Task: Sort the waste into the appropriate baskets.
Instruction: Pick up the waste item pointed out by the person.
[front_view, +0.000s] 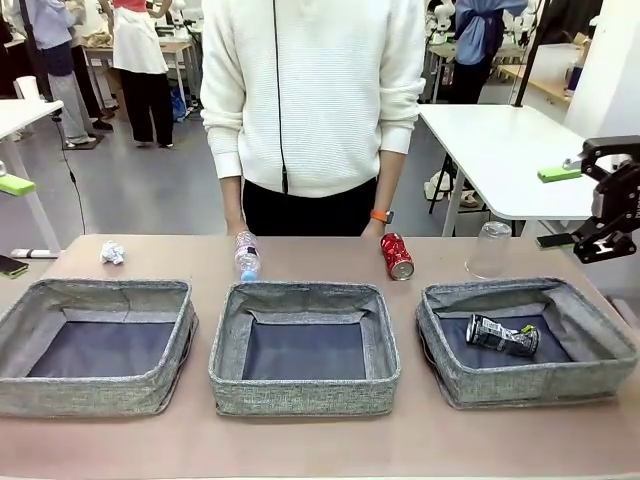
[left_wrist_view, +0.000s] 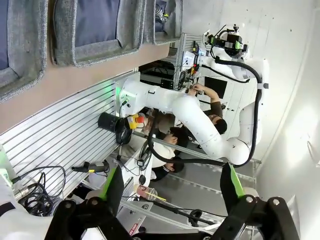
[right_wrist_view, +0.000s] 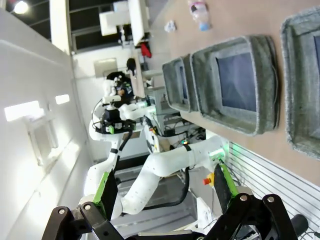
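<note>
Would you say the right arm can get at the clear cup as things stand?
Probably yes: the open right gripper hangs just to one side of the cup, with nothing standing between them.

My left hand (left_wrist_view: 172, 180) is wide open, fingers spread apart with nothing between them. My right hand (right_wrist_view: 165, 182) is spread just as wide and empty, raised at my right side with its fingers pointing inward. My right arm (left_wrist_view: 200, 125) is folded, elbow bent.
</note>
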